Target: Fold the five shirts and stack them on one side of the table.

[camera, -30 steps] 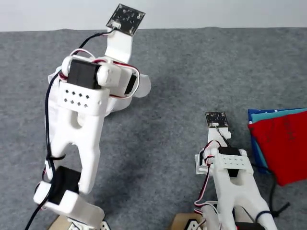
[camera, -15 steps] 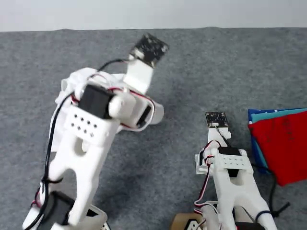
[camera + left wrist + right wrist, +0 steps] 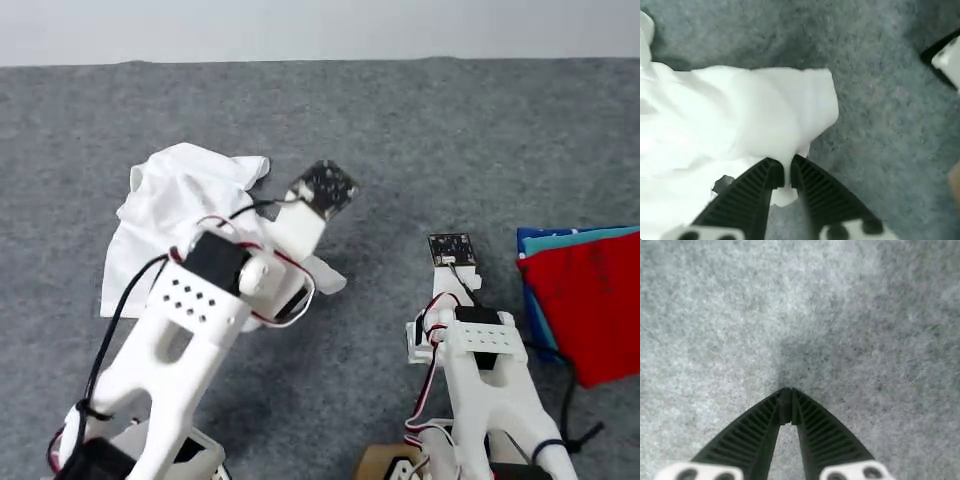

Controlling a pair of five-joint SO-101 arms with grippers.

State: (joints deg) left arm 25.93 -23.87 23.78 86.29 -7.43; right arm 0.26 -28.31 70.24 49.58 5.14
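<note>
A crumpled white shirt (image 3: 165,210) lies on the grey mat at the left. My left arm (image 3: 215,300) stands over its right-hand edge. In the left wrist view my left gripper (image 3: 786,176) is shut on a fold of the white shirt (image 3: 740,120), with cloth pinched between the black fingers. A stack of folded shirts sits at the table's right edge, with a red shirt (image 3: 590,295) on top and blue and teal ones (image 3: 545,238) under it. My right arm (image 3: 475,345) rests just left of the stack. Over bare mat, my right gripper (image 3: 786,412) is shut on nothing.
The grey mat (image 3: 400,140) covers the whole table; its far edge meets a pale wall. Open mat lies between the two arms and along the far side. A black and white part of the other arm (image 3: 946,52) shows in the left wrist view.
My left arm has drawn back toward the near side and to the right, pulling the white shirt's edge with it and uncovering the shirt. The right arm has not moved.
</note>
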